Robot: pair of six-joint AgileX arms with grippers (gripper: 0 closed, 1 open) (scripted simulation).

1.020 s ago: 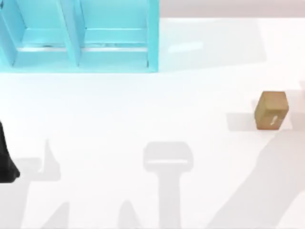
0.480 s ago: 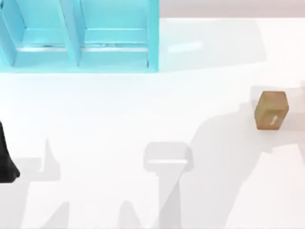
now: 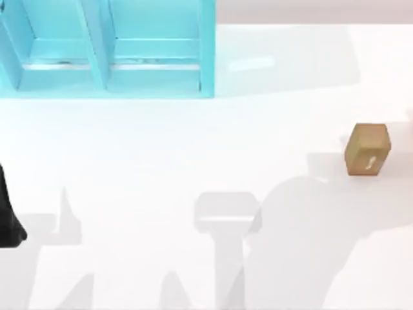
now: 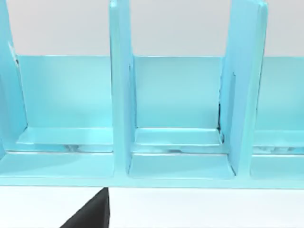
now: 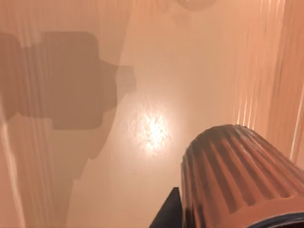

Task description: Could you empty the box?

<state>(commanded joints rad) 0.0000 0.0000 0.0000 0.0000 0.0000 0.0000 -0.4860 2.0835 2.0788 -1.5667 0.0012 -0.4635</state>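
Note:
The right wrist view looks down on a glossy orange-brown floor (image 5: 156,95) with streaked walls rising at its sides; it looks like the inside of the box. A ribbed brown cylinder (image 5: 237,180) stands close in front of that camera, with a dark part of my right gripper (image 5: 166,213) beside it. Whether the gripper touches the cylinder I cannot tell. A small brown block (image 3: 368,150) with a white mark lies on the white table at the right. My left arm (image 3: 8,219) is parked at the table's left edge.
A light blue shelf rack (image 3: 106,51) with upright dividers stands at the table's back left, and the left wrist view faces its compartments (image 4: 178,118). Broad grey shadows lie over the table's front half.
A large shadow has slid from the right side towards the table's lower middle. The brown block and the left arm have stayed put.

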